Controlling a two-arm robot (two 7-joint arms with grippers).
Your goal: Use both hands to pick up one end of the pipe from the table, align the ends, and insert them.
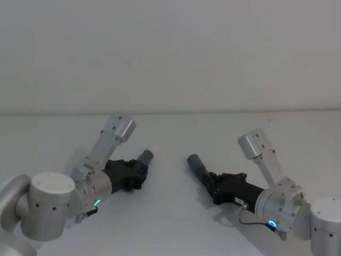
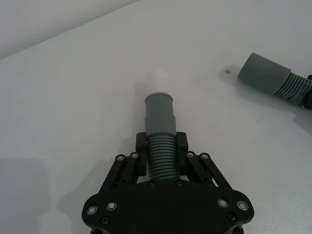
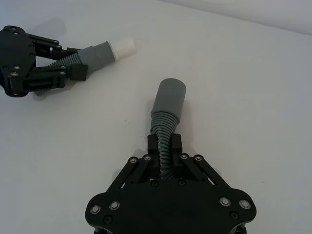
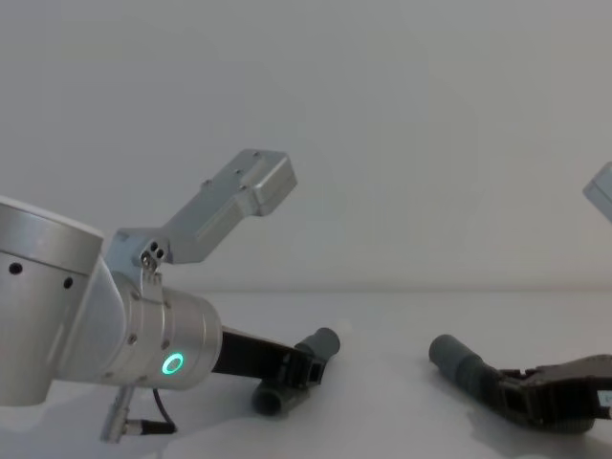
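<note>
Left wrist view is showing the left gripper [image 2: 162,146] closing narrowly around the white-tipped piece [image 2: 160,114]. Its two black plastic fingers [image 2: 141,147] are pressing from both sides on a dark grey ribbed stretch. Beyond them a smooth, matte grey collar is stepping down to the narrow white spigot tip [image 2: 158,78], a short round plug. In the chest view, the rear of this piece is bending down under the gripper, while the tipped end is pointing up and forward.

The right gripper [image 3: 165,146] is likewise pinching the ribbed hose [image 3: 164,127] between near-closed fingers, gripping the corrugated part just behind the cuff [image 3: 169,100]. The cuff is a smooth grey cylinder, wider than the ribs, and it is sticking out past the fingertips.

In the head view, both silver-grey arms are reaching in from the lower corners over the table [image 1: 170,218], a plain, matte, pale surface. The left gripper is sitting left of centre and the right gripper right of centre. The spigot tip and the cuff are angling towards each other, apart, with bare table between them. Whether either piece is touching the table is not clear.
</note>
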